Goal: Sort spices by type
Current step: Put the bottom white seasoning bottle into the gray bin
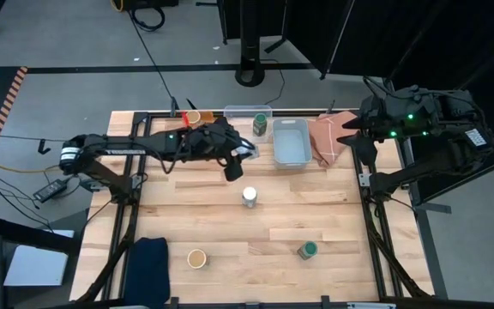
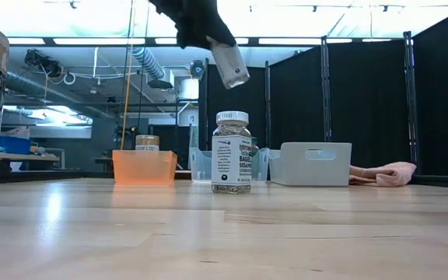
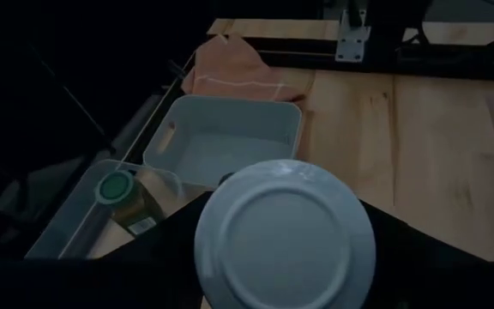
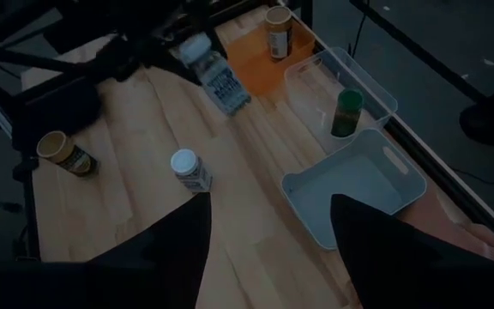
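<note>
The left claw point(image 1: 233, 168) grips a white-lidded jar point(image 2: 229, 64) above the counter point(image 1: 273, 223). The right claw point(image 4: 268, 225) hangs apart, fingers spread, holding nothing.

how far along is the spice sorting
Done: a tan-lid jar sits in the orange bin, a green-lid jar in the clear bin. In hand: the left gripper carries a white-lid jar. Left: three jars on the table; pale-blue bin empty.

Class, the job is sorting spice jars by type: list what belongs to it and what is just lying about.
Job:
white-lid jar in left gripper
white-lid jar on table
green-lid jars
tan-lid jars
orange bin
clear bin
pale-blue bin

Lying about:
pink cloth
dark cloth
</note>
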Controlling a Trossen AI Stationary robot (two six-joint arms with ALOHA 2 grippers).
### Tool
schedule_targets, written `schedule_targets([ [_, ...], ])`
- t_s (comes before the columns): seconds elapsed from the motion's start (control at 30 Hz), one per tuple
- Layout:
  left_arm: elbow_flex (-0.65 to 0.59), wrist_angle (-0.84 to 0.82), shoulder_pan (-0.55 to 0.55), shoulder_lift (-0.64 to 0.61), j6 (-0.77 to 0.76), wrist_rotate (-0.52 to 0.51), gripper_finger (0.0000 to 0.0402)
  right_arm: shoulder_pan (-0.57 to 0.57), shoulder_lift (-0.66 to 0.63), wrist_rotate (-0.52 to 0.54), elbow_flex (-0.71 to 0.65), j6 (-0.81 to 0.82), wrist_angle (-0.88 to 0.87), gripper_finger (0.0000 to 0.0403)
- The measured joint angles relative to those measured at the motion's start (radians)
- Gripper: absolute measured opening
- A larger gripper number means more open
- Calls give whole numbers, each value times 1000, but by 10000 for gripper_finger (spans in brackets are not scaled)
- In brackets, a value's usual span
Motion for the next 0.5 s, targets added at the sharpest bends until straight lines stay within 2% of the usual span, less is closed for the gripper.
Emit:
schedule_targets([
  [0.23,7,55,24,71,-7,6,222,0,0,0,0,0,3,248],
  [0.5,143,46,65,184,8,29,222,0,0,1,0,0,35,248],
])
